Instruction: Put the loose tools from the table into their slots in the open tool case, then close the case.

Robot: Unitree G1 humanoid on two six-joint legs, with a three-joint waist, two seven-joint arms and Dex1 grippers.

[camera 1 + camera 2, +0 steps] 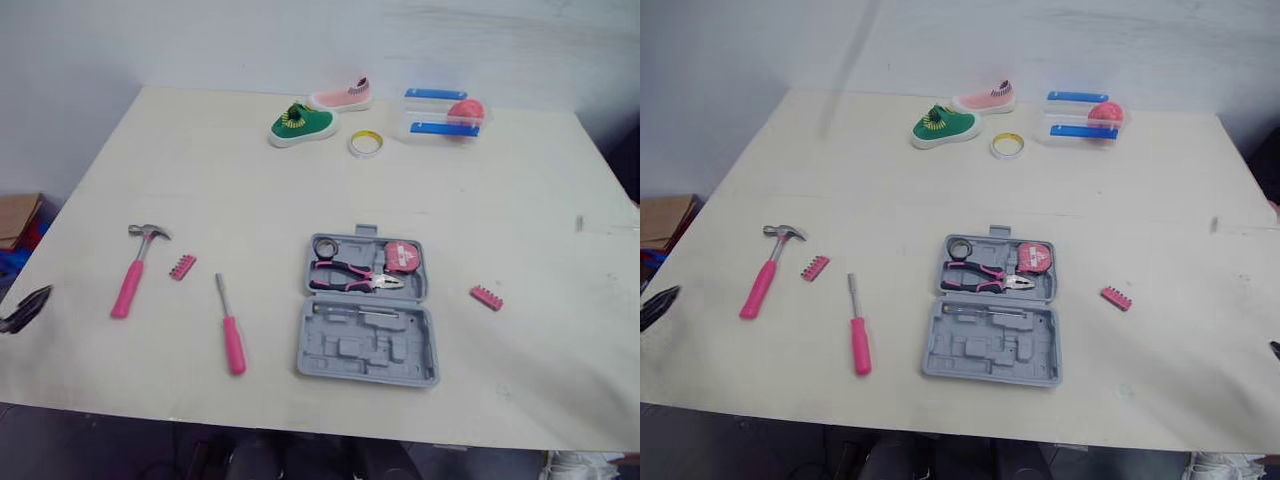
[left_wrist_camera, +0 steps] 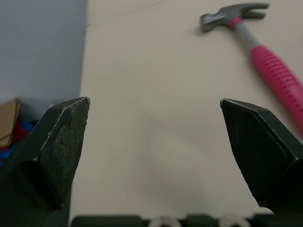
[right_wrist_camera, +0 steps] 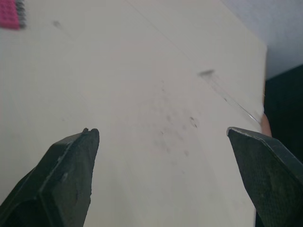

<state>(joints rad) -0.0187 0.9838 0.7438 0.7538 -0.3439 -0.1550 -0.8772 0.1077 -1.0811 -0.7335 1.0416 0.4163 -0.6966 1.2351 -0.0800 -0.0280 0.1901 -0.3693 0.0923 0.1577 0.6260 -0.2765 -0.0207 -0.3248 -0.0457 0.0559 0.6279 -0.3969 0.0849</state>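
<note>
1. Find the left gripper [image 1: 30, 305] at the lower left edge of the head view, over the table's left border, fingers spread wide and holding nothing. Find the right gripper [image 3: 161, 135] likewise released and empty, above bare tabletop.
2. Note the pale table [image 1: 300, 190] filling most of the frame.
3. Spot the grey tool case [image 1: 367, 345] lying open at lower centre, with pliers [image 1: 355, 275], a tape measure [image 1: 402, 257] and a small roll [image 1: 325, 246] seated in its upper half. Count several moulded slots in the lower half as vacant.
4. Look to the hammer [image 1: 135, 272] at left of centre, near the left gripper on its right and well apart from the right gripper. Follow its long axis from the steel head at upper right down to the pink handle end at lower left, that end closest to the left gripper. Judge the left arm the nearer one for this pick.
5. Place the screwdriver [image 1: 230, 325] between hammer and case, almost upright in the frame, shaft upward, pink handle toward the bottom.
6. Mark two pink bit strips: one [image 1: 182, 266] just right of the hammer, the other [image 1: 486, 297] right of the case, likely the right arm's.
</note>
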